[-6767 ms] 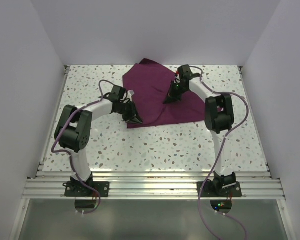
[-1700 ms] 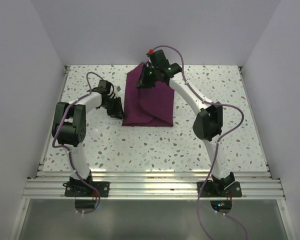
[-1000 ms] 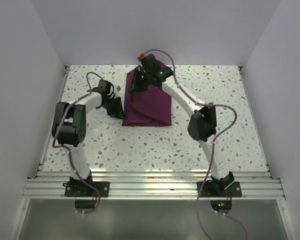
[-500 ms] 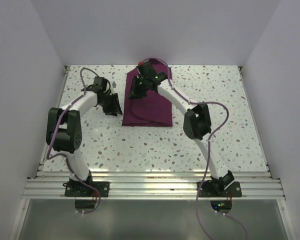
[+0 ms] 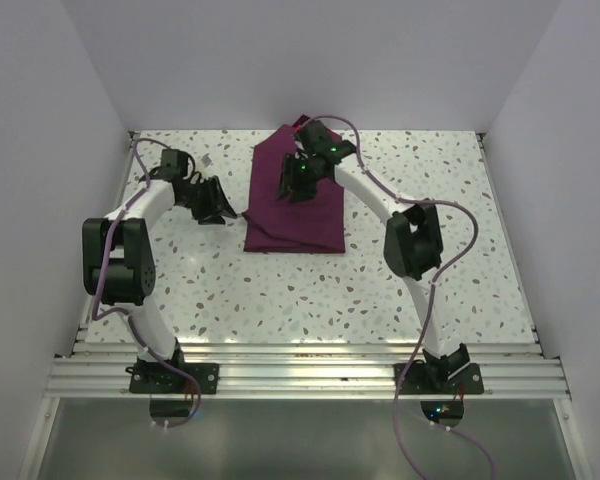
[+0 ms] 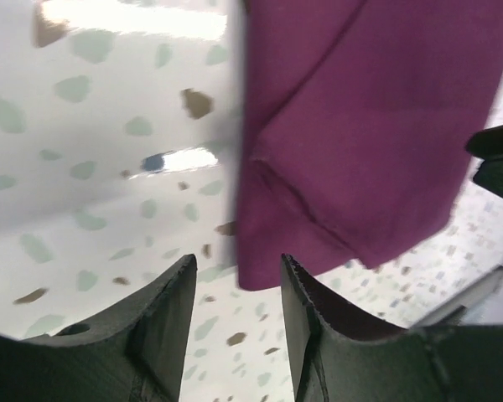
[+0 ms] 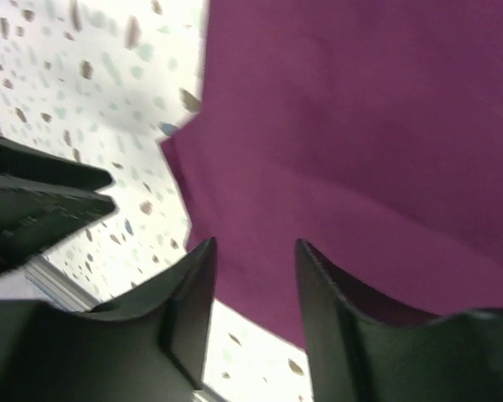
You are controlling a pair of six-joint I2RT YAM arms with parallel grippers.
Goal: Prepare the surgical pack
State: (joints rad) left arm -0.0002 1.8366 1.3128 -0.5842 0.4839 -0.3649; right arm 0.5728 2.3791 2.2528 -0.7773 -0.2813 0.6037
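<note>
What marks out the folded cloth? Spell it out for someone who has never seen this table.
Start at the white speckled table; toward its far middle lies the maroon-purple cloth, folded into a long rectangle. The right gripper hovers over its far half. Its deep colour and soft folded edges set it apart from the pale speckled surface all round.

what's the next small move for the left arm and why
Probably ease the left gripper forward onto the corner of the folded cloth and close: its jaws stand open just short of it, and the right gripper hovers open above.

The maroon cloth is matt fabric; the speckled table is smooth, glossy.
</note>
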